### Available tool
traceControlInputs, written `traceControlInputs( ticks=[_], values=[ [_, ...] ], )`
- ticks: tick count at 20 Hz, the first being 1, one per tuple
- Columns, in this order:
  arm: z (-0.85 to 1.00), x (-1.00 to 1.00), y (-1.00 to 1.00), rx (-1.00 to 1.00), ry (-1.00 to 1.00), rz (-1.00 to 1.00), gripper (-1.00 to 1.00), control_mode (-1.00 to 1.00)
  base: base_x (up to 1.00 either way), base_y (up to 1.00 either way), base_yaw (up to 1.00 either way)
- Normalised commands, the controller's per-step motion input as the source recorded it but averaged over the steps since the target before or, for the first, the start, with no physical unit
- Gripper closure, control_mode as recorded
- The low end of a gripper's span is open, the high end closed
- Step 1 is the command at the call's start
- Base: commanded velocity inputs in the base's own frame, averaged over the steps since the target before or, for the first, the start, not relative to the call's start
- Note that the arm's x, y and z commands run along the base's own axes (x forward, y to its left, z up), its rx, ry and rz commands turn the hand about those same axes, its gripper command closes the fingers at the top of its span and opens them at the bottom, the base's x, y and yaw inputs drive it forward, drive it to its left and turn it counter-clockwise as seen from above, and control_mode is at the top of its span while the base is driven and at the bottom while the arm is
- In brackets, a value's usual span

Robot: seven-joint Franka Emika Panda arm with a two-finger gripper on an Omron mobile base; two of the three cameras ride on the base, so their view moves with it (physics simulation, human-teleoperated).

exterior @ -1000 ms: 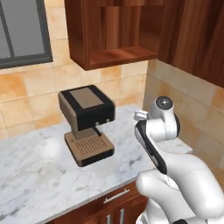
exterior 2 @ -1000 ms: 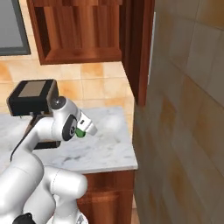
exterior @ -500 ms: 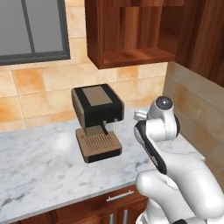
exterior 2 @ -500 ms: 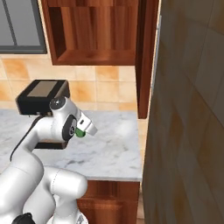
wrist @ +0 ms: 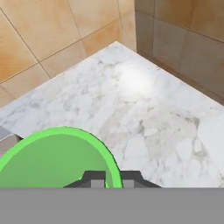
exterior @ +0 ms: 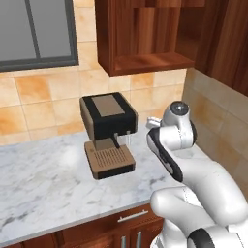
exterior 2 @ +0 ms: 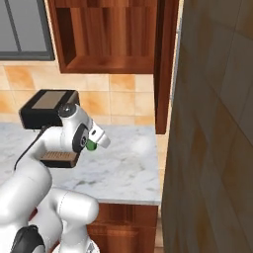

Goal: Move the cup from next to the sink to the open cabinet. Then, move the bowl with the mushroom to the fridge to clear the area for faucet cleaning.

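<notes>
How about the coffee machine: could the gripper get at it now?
Probably yes: the coffee machine stands beside the arm, with bare counter between. But the gripper is shut on what looks like a green bowl.

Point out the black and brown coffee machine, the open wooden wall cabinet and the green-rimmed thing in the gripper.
Black and brown coffee machine (exterior: 107, 121), left base view, front housing.
Open wooden wall cabinet (exterior 2: 106, 63), right base view, bottom shelf.
Green-rimmed thing (wrist: 52, 159), hand view, green inside surface.

Light: you see even, bright rendered light.
Glare: a soft white spot on the marble counter (wrist: 135, 78), upper centre.
Sharpness: slightly soft everywhere.
</notes>
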Motion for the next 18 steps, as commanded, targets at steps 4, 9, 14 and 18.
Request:
traceControlInputs(
  ticks=[4, 9, 14, 18],
  values=[
    [1.0, 0.06, 0.0, 0.04, 0.0, 0.0, 1.0, -1.0, 0.0, 0.0, 0.0],
    [1.0, -0.15, -0.01, 0.07, -0.23, 0.0, 1.0, -1.0, 0.0, 0.0, 0.0],
    [1.0, -0.42, 0.0, 0.0, -0.44, 0.0, 1.0, -1.0, 0.0, 0.0, 0.0],
    [1.0, -0.18, 0.0, 0.02, -0.38, -0.01, 1.0, -1.0, 0.0, 0.0, 0.0]
  ],
)
